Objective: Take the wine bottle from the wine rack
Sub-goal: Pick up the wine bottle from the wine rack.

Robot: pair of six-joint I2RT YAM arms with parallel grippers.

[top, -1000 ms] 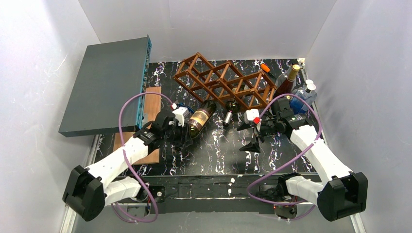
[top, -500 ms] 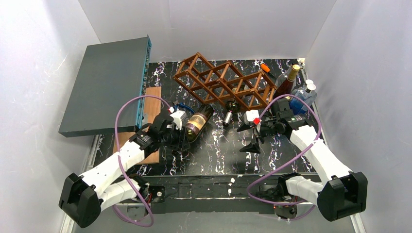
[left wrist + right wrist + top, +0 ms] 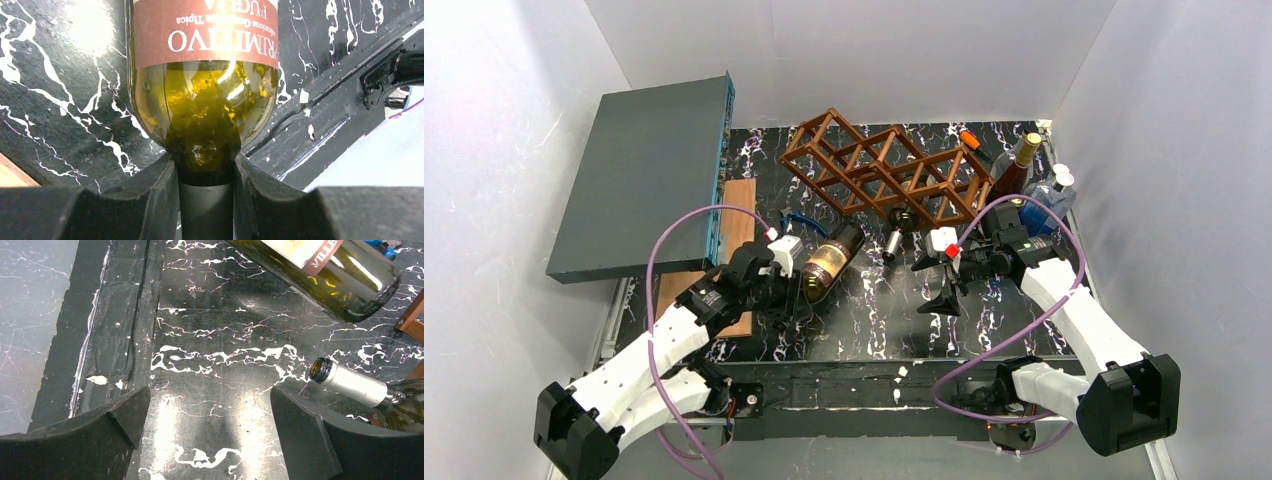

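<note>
My left gripper clamps the wine bottle by its neck; right gripper gapes empty. Risk, I judge: the heavy body may pivot and slip onto the worktop

Mid-back: wine rack; flat box left; wine bottle before rack's left end; upright bottles right.

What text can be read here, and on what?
"PRIMITIVO": wine bottle label, upside down in the left wrist view.
"PUGLIA": same label, cut at the top.
"Tipica": same label, rest of line blurred.
"VILLE": label's band, right wrist view, cut off.
Top view: nothing readable.
</note>
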